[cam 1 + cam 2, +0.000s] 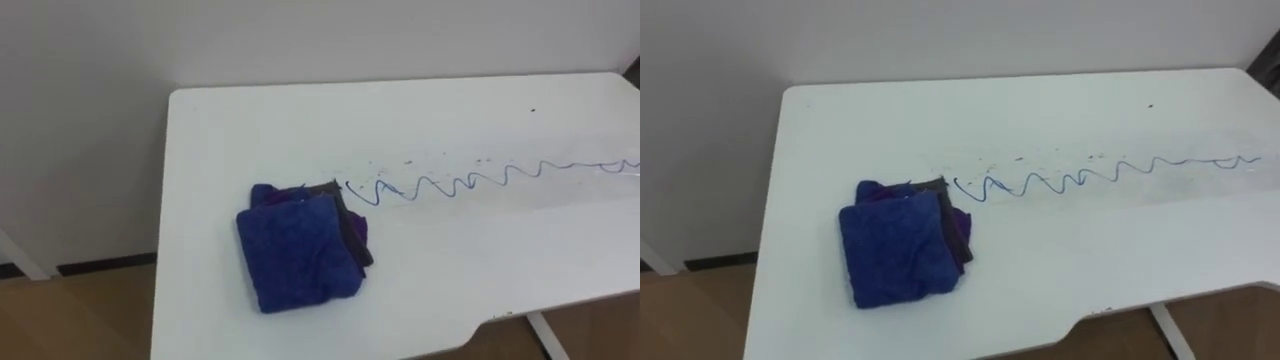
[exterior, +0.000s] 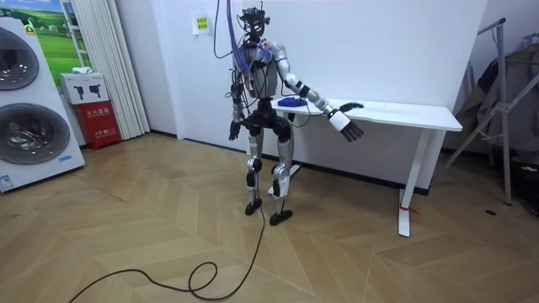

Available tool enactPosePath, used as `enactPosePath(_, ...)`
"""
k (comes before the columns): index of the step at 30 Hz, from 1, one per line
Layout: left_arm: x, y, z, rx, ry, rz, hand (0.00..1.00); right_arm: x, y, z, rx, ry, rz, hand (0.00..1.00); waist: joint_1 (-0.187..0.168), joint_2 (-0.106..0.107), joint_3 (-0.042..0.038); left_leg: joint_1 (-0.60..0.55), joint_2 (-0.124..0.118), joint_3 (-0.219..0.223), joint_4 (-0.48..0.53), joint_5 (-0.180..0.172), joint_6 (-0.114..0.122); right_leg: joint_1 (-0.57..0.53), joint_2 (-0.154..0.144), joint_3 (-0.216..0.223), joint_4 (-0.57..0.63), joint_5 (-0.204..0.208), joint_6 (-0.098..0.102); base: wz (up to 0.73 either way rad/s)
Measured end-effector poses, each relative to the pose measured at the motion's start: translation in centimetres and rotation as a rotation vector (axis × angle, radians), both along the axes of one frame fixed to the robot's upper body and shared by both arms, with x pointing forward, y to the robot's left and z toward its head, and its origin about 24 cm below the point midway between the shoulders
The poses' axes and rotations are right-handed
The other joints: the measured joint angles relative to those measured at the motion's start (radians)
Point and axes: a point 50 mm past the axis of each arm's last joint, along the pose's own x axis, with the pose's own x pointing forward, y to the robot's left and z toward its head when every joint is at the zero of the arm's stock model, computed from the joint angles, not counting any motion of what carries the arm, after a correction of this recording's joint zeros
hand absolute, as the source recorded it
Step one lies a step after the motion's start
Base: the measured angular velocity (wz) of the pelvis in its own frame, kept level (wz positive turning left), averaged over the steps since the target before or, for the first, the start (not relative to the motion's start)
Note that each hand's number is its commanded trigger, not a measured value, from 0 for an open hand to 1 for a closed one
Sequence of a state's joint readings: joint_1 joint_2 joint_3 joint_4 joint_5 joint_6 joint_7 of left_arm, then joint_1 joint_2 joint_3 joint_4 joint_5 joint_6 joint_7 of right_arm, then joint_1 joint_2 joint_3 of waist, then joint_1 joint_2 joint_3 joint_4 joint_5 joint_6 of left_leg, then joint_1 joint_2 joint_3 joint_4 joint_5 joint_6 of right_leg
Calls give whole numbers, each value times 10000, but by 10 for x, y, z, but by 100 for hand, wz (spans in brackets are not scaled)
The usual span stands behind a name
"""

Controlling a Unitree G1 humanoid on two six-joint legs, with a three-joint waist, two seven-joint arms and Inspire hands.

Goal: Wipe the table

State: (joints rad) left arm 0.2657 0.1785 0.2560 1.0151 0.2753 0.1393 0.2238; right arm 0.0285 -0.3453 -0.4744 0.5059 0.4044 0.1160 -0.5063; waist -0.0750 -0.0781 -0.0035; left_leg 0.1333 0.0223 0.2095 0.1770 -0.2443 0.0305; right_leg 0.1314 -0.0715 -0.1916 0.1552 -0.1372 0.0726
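A folded blue cloth [image 1: 298, 250] with a dark layer under its right edge lies on the white table [image 1: 400, 110] near its left end, untouched by either hand. A wavy blue pen line [image 1: 470, 182] runs from the cloth's upper right corner off to the right across the tabletop, with small blue specks around it. In the room view I stand at the table's left end, facing the wall. My right hand [image 2: 346, 125] is stretched out in front of the table's front edge, fingers spread and holding nothing. My left hand [image 2: 235, 131] hangs by my hip.
The table stands against a white wall, and its front edge has a cut-out [image 1: 490, 318] at the lower right above a white leg [image 1: 548, 335]. Washing machines [image 2: 29, 101] and a red box [image 2: 97, 111] stand at the room view's left, a metal rack [image 2: 505, 101] at its right.
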Motion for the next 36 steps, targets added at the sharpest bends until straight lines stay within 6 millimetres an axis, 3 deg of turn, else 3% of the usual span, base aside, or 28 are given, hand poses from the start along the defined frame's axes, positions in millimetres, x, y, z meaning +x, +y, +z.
enactPosePath(2, 6, -3, -1, -57, -107, -299, 0, 30, 13, 42, -2526, -743, 1242, 0, 162, 101, -28, -135, 15, -30, 72, 19, -27, -130, 19, 4, -22, 0, 0, 2)
enactPosePath(7, 8, -12, -4, -283, -27, -977, 0, 61, 58, 100, -6052, -1988, 3226, 0, 640, 139, 34, -113, 20, -104, 107, 54, -44, -131, 24, -36, -39, -1, -2, 2)
enactPosePath(10, 10, -17, -5, -387, 42, -1377, 0, 74, 88, 117, -7389, -2544, 4483, 0, 929, 134, 110, -89, 15, -208, 93, 55, -44, -99, 23, -26, -38, -3, -4, 7)
enactPosePath(12, 12, -21, -6, -502, 64, -1627, 0, 79, 104, 127, -7949, -2881, 5239, 0, 1154, 97, 87, -124, 20, -233, 94, 55, -44, -96, 14, -11, -38, -3, -4, 9)
enactPosePath(16, 12, -23, -7, -583, 69, -1844, 0, 84, 154, 149, -9729, -4004, 7277, 0, 1427, 176, 127, -190, 10, -439, 92, 55, -44, -76, 16, -33, -55, -3, -4, 11)
enactPosePath(20, 14, -25, -8, -735, -76, -1933, 0, 87, 188, 148, -10965, -3893, 9075, 0, 1858, 212, 135, -200, 23, -538, 92, 58, -43, -32, 25, -46, -54, -3, -4, 7)
enactPosePath(29, 29, -28, -8, -1079, -206, -2659, 0, 81, 248, 120, -12023, -2664, 13240, 0, 2213, 60, 54, -441, 11, -889, 126, 82, -9, -42, -16, -152, -61, -4, -4, 12)
enactPosePath(31, 35, -26, -7, -1075, -234, -2976, 0, 79, 255, 115, -12143, -2458, 13840, 0, 2223, -8, 56, -519, -1, -1038, 184, 83, -10, -58, -19, -160, -59, -4, -4, 20)
enactPosePath(32, 40, -24, -6, -1011, -266, -3218, 0, 78, 258, 112, -12118, -2334, 14168, 0, 2250, -88, 99, -525, 6, -1053, 221, 89, -15, -57, -8, -93, -56, -4, -4, 14)
enactPosePath(36, 44, -23, -6, -969, -399, -3260, 0, 77, 262, 103, -11971, -1921, 14937, 0, 2338, -121, 138, -527, -4, -1060, 212, 89, -15, -45, -13, -63, -63, -4, -4, 0)
